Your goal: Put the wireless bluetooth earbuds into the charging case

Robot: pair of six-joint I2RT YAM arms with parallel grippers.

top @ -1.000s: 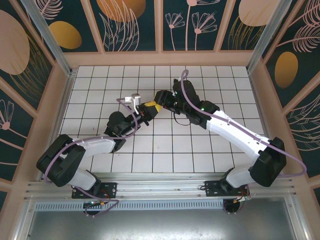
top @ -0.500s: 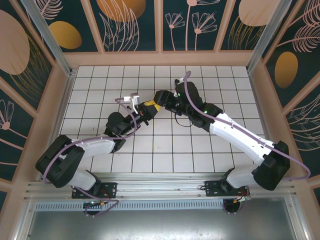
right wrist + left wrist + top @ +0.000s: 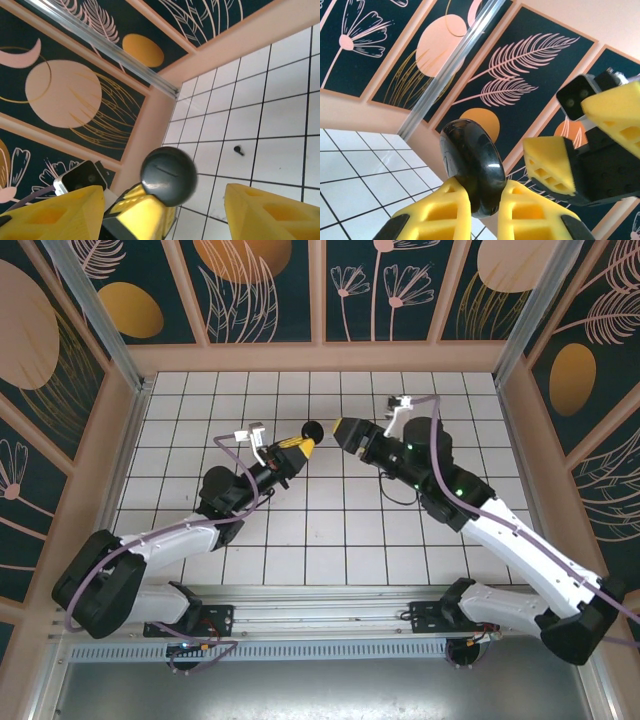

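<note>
Found left gripper [image 3: 303, 445] pinched narrow on the glossy black round case [image 3: 470, 160], yellow pads [image 3: 442, 207] pressing its two sides. Saw the case held off the floor, toward 12 o'clock of centre. Found right gripper [image 3: 343, 431] spread wide, gripping nothing, just at 3 o'clock of the case and apart from it. Spotted from the right wrist a tiny dark speck, perhaps an earbud [image 3: 239, 149], lying on a white tile [image 3: 280, 150] at 3 o'clock of the case.
</note>
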